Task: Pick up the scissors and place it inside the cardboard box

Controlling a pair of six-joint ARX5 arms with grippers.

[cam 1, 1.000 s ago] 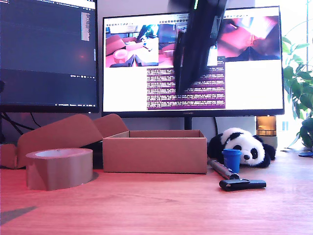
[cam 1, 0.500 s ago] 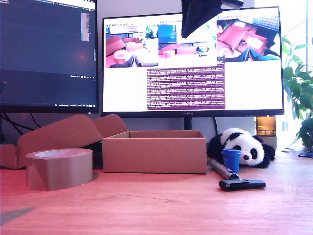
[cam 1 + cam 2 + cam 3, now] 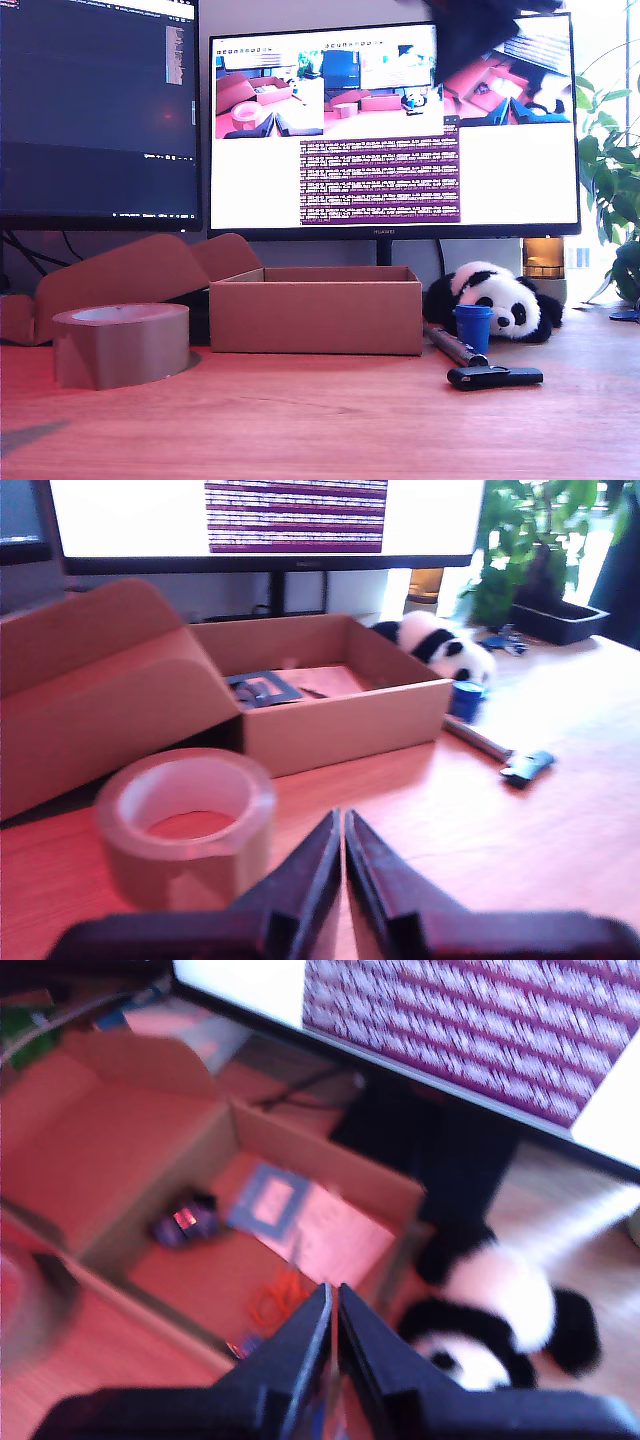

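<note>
My second gripper (image 3: pixel 333 1305) is hovering high above the cardboard box (image 3: pixel 330 1175), jaws pressed together and gripping nothing. The scissors (image 3: pixel 283 1295) are lying on the box floor, directly below and just ahead of its fingertips; blur is hiding the long axis. My first gripper (image 3: pixel 343 830), jaws also together and holding nothing, is sitting low by the tape roll (image 3: pixel 185 820), farther from the scissors. Placement appears complete.

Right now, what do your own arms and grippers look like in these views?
My first gripper has two dark, near-black tapered fingers that widen into a broad black base. My second gripper is built alike, in the same dark finish. The exterior view shows only a blurred black arm at its top edge. No cables or markings are visible.
</note>
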